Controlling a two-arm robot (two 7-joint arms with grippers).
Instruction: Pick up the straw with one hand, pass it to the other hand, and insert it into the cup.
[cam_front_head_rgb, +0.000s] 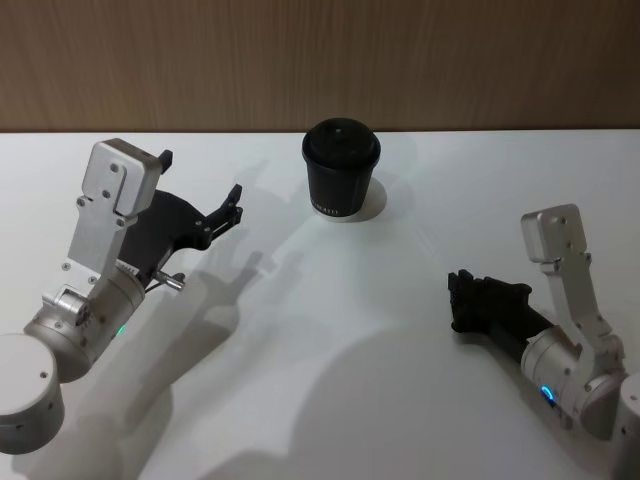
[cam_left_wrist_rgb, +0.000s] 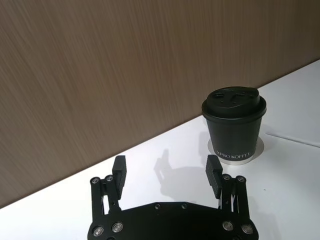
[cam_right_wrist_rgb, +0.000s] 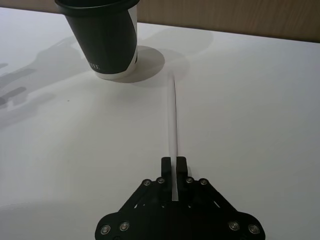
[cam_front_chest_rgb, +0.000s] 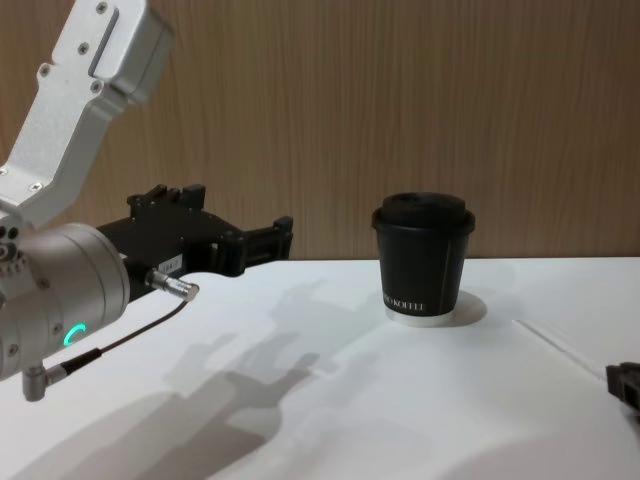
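Cup (cam_front_head_rgb: 341, 170) stands by the counter's (cam_front_head_rgb: 300, 380) back edge; left gripper (cam_front_head_rgb: 200, 178), jaws apart, near the left edge; right gripper (cam_front_head_rgb: 457, 301) front right.

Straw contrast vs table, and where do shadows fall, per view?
Right wrist view: the straw reads as a pale line with a thin dark edge, clamped in the right tool. Chest view: it barely separates from the white table; the left tool casts doubled soft shadows. Head view: the cup throws a soft shadow to its right.

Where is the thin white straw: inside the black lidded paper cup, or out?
Out: the straw, one end clamped in the right gripper, ends short of the cup.
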